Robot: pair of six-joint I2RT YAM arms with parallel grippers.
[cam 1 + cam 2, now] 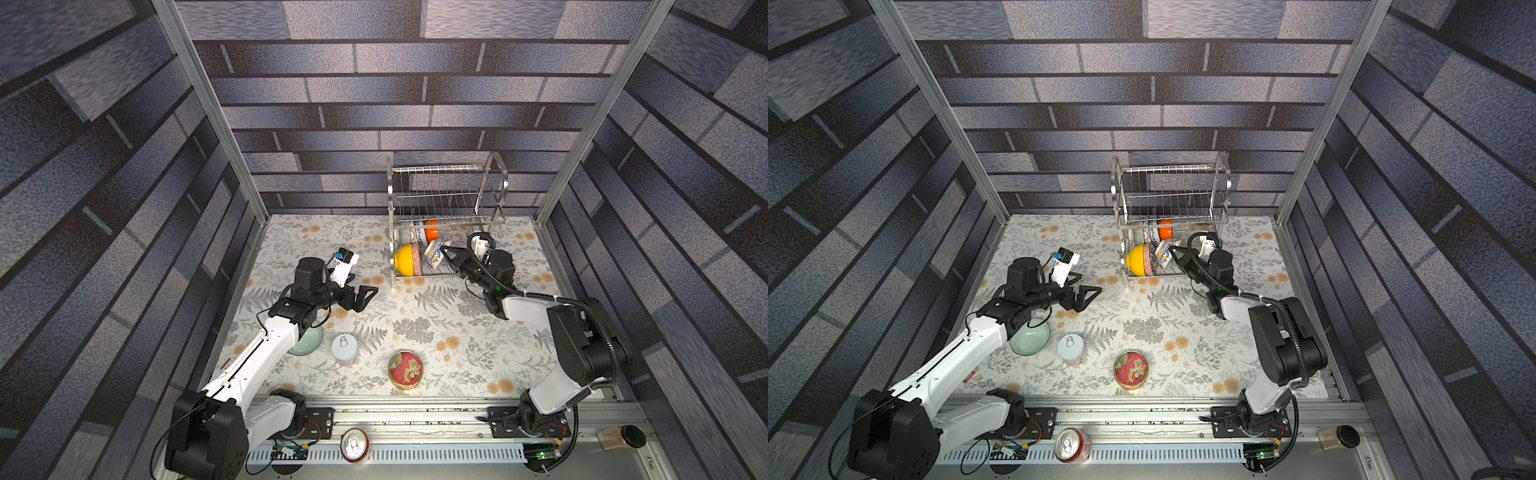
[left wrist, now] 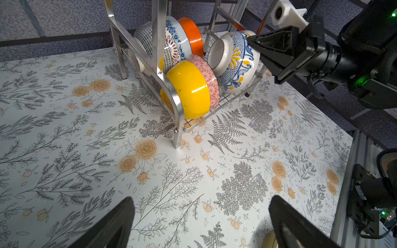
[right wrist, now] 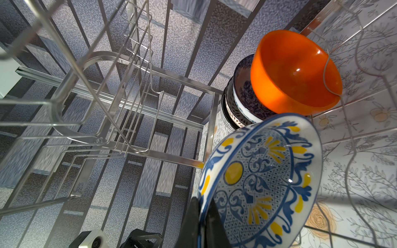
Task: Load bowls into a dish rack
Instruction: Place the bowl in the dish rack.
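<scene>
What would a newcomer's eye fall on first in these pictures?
The shiny dish rack at the back of the table, its lower shelf packed with bowls standing on edge, the yellow bowl brightest in front. Beside it, the right gripper pinches the rim of a blue-and-yellow bowl, tilted at the rack's end.

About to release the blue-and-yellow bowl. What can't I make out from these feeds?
- Green bowl: left arm covers part, both top views.
- Blue-and-yellow bowl: whether it rests on the dish rack; right gripper and wires hide that in top views, left wrist view leaves it unclear.
- Nested bowls beside the orange bowl: rack post crosses them, left wrist view; count unsure.
</scene>
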